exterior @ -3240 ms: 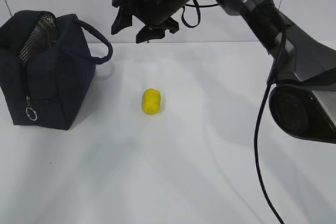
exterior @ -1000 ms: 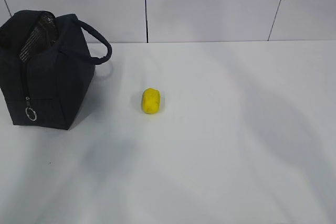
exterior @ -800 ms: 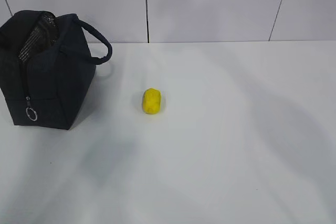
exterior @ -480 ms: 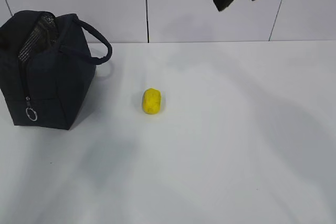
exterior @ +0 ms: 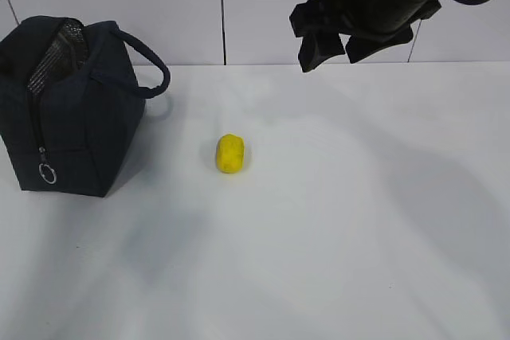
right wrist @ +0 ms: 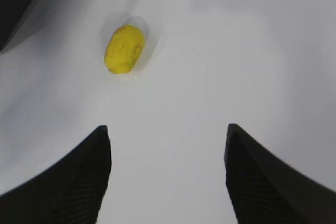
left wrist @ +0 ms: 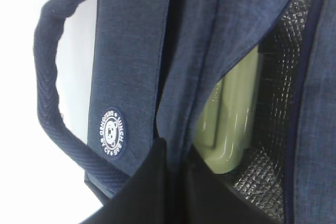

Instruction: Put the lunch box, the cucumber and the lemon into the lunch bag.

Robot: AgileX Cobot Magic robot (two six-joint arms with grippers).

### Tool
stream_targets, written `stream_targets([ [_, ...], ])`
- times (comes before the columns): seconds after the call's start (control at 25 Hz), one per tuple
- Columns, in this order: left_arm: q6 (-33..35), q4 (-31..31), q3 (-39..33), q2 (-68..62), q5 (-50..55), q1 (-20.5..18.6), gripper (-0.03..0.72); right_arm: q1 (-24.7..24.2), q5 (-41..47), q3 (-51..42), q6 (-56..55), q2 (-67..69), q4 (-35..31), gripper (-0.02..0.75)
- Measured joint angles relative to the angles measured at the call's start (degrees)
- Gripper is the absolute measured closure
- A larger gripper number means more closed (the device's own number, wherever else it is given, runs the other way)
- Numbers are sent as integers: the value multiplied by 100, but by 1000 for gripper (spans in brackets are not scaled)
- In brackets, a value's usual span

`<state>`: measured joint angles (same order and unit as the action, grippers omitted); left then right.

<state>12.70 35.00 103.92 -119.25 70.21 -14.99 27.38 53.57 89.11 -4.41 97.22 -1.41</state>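
Note:
The navy lunch bag (exterior: 80, 117) stands open-topped at the left; its silver lining shows. In the left wrist view the bag (left wrist: 131, 51) fills the frame and the sage-green lid of the lunch box (left wrist: 233, 114) lies inside it. My left gripper (left wrist: 176, 156) is shut on the fabric edge of the bag's opening; it is out of the exterior view. The lemon (exterior: 230, 154) lies on the table right of the bag. My right gripper (exterior: 331, 57) hangs open and empty, high and to the lemon's right. The right wrist view shows the lemon (right wrist: 124, 49) ahead-left of the open gripper (right wrist: 167, 128). The cucumber is hidden.
The white table (exterior: 335, 220) meets a tiled wall (exterior: 263, 5) at the back. The bag's loop handle (exterior: 155, 77) sticks out toward the lemon, and the zipper's ring pull (exterior: 48, 173) hangs on the bag's front end.
The right arm left the space above the bag, went out of view, then came back in at the top right and moved further into view, jaws open. Bag and lemon have not moved.

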Motion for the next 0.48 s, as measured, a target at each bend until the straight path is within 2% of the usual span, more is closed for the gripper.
stream_targets([
  [0.32,0,0,0,0,0,0,683,0,-579,-78,-26,465,-487,224],
  [0.48,0,48,0,0,0,0,683,0,-1020,-78,-35,734,-1010,224],
])
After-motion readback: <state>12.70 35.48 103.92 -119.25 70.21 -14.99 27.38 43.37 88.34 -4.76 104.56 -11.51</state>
